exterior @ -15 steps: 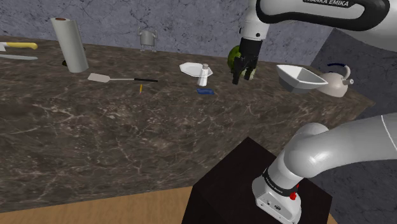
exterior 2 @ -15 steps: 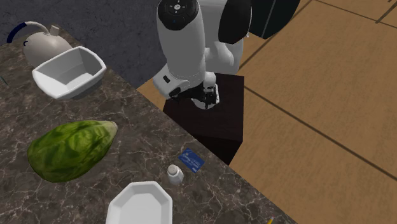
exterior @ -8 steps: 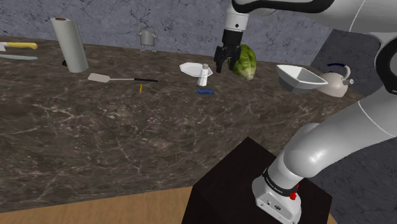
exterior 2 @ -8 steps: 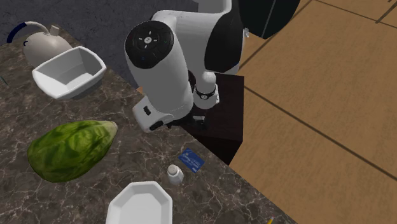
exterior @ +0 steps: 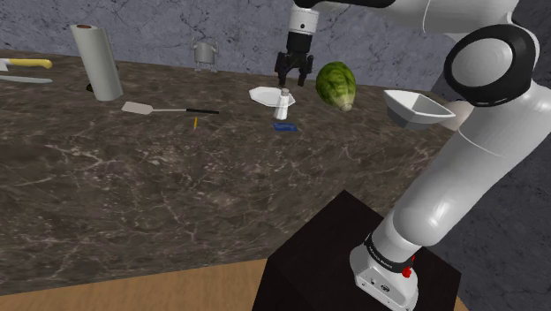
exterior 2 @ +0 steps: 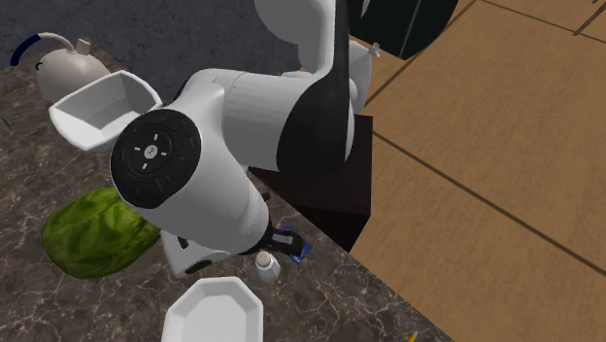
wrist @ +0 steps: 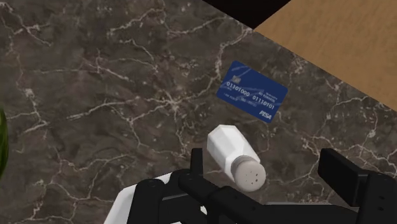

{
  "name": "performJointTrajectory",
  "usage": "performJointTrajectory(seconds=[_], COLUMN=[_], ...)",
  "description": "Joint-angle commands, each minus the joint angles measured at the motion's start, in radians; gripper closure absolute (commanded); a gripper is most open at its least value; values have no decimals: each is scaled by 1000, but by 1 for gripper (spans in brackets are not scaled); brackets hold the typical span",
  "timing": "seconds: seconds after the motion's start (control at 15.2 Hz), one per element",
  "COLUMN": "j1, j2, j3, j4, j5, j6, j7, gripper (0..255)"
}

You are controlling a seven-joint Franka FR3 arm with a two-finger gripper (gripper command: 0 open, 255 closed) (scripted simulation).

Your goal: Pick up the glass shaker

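The shaker is a small white bottle with a grey perforated cap, standing on the dark marble counter beside a white plate. My black gripper hangs open just above it, pointing down. In the wrist view the shaker lies between my spread fingers, closer to one of them and touching neither. From the second exterior view the shaker stands by the plate, with the arm's large joint overhead.
A blue card lies right by the shaker. A green lettuce, a white bowl and a kettle sit further along. A paper towel roll, spatula and metal cup stand off to the shoulder view's left.
The arm has swung toward the shoulder view's left, carrying the open gripper from in front of the lettuce to just above the shaker. Nothing on the counter moved.
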Motion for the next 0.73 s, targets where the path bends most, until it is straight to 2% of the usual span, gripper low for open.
performJointTrajectory(seconds=[0.0,0.53,0.59,0.66], j1=[-3,-2,-2,-2], j2=[41,32,34,35], j3=[-3,-2,-2,-2], j4=[36,-63,-60,-59], j5=[6,6,6,6], j6=[4,95,93,94], j7=[-1,-6,-6,-6], gripper=[0,0,255,255])
